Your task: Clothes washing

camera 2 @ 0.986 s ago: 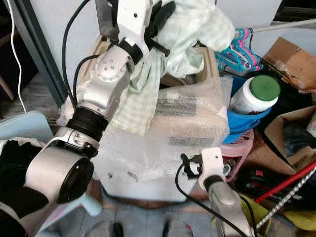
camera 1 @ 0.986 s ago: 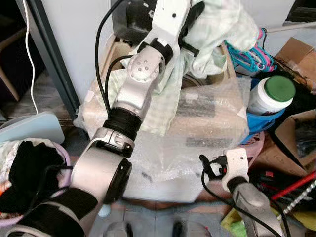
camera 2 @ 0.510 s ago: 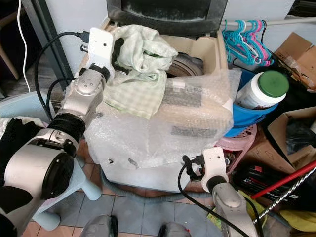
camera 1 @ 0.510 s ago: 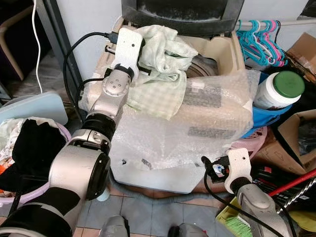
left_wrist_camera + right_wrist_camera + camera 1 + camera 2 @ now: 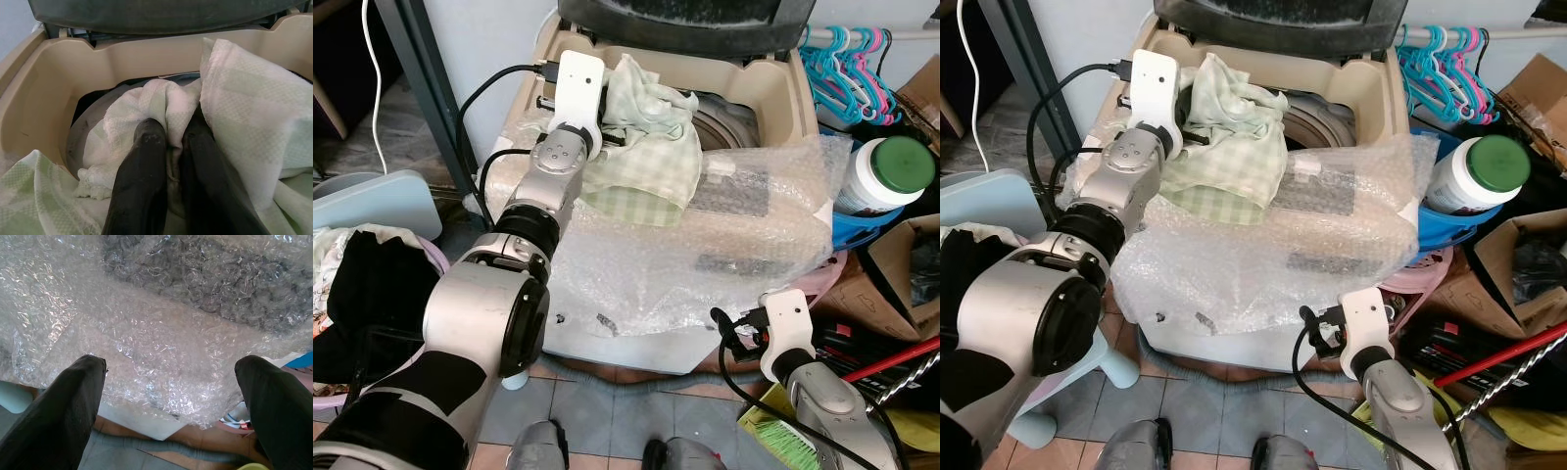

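- Your left gripper (image 5: 168, 147) is pinched tight on the green checked cloth (image 5: 646, 162); in the left wrist view its two black fingers (image 5: 144, 171) press a fold of the fabric between them.
- You have that cloth bunched at the front left edge of the washing machine (image 5: 773, 93), partly over the drum opening (image 5: 729, 122) and partly draped down onto the bubble wrap (image 5: 705, 264) that covers the machine's front.
- The machine's dark lid (image 5: 680, 15) stands raised behind the cloth.
- Your right gripper (image 5: 168, 382) hangs low in front of the washing machine with its fingers spread wide and nothing between them, facing the bubble wrap.
- To the left of the machine you have a basket (image 5: 435, 259) with dark and light clothes (image 5: 372, 294).
- To the right of the machine stands a white jar with a green lid (image 5: 886, 176).
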Motion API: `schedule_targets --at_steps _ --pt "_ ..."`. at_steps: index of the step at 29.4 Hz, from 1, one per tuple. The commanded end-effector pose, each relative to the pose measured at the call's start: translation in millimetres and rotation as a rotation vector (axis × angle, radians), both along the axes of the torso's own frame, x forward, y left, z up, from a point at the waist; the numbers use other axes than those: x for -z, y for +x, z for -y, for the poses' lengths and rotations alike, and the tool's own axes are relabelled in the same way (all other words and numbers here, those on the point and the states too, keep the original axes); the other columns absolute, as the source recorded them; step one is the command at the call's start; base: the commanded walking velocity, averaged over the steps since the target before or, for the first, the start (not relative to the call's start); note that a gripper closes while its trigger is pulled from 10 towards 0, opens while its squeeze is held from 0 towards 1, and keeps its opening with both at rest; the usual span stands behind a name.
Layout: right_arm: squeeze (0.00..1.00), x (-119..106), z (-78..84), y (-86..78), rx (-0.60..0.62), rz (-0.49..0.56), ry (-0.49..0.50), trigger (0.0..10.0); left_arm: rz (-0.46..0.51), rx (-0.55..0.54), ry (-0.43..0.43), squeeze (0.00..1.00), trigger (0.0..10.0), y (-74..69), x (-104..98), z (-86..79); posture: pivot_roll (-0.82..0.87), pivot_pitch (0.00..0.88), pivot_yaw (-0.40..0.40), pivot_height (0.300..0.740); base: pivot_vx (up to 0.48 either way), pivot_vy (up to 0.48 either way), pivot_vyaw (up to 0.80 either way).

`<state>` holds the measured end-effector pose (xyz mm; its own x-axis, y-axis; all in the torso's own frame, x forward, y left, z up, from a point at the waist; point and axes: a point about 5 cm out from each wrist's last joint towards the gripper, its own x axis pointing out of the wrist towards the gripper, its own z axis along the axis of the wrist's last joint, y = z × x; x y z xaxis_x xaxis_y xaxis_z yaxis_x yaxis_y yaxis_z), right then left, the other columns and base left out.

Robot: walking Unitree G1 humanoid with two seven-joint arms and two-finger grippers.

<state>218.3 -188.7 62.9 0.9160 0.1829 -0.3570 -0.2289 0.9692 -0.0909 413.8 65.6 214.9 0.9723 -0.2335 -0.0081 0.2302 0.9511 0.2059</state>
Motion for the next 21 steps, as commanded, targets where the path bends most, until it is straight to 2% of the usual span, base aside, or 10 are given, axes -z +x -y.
schedule_targets --at_steps 1,3,4,6,7,12,14,17,19,21 --pt "0.0 -2 4.6 -2.2 0.009 0.001 -0.009 10.0 0.089 -0.057 0.051 1.0 10.0 1.4 -8 -7.7 -0.09 0.14 -0.08 0.74 0.0 0.0 0.0" --pt "0.0 -2 4.5 -2.0 0.006 0.002 -0.007 10.0 0.201 -0.086 0.065 1.0 10.0 1.5 -22 -10.2 -0.08 0.139 -0.083 0.74 0.0 0.0 0.0" --pt "0.0 -1 3.5 -1.9 -0.002 -0.002 -0.007 10.0 0.352 -0.091 0.104 1.0 10.0 -0.9 -40 -8.6 -0.08 0.137 -0.083 0.74 0.0 0.0 0.0" --pt "0.0 0 1.8 -0.9 -0.013 -0.004 -0.007 10.0 0.448 -0.069 0.128 1.0 10.0 -4.8 -49 -5.0 -0.07 0.132 -0.084 0.74 0.0 0.0 0.0" --pt "0.0 0 0.5 -0.1 -0.017 -0.004 -0.005 10.0 0.503 -0.061 0.173 1.0 10.0 -8.1 -50 -4.2 -0.06 0.13 -0.083 0.74 0.0 0.0 0.0" --pt "0.0 1 -2.5 1.5 -0.026 -0.003 0.0 10.0 0.636 -0.076 0.206 1.0 10.0 -17.2 -54 -6.6 -0.05 0.129 -0.08 0.74 0.0 0.0 0.0" --pt "0.0 1 -3.7 1.5 -0.028 -0.003 0.005 10.0 0.678 -0.106 0.146 1.0 10.0 -23.7 -55 -11.8 -0.04 0.126 -0.073 0.74 0.0 0.0 0.0" --pt "0.0 2 -4.2 2.2 -0.027 0.0 0.011 10.0 0.741 -0.177 -0.01 1.0 10.0 -50.5 -49 -26.4 -0.03 0.119 -0.067 0.74 0.0 0.0 0.0" --pt "0.0 3 -4.1 2.7 -0.026 0.001 0.013 10.0 0.738 -0.222 -0.048 1.0 10.0 -63.6 -44 -35.6 -0.03 0.116 -0.064 0.74 0.0 0.0 0.0" --pt "0.0 3 -3.9 3.1 -0.026 0.005 0.014 10.0 0.737 -0.249 -0.057 1.0 10.0 -68.8 -42 -41.4 -0.01 0.113 -0.063 0.74 0.0 0.0 0.0"
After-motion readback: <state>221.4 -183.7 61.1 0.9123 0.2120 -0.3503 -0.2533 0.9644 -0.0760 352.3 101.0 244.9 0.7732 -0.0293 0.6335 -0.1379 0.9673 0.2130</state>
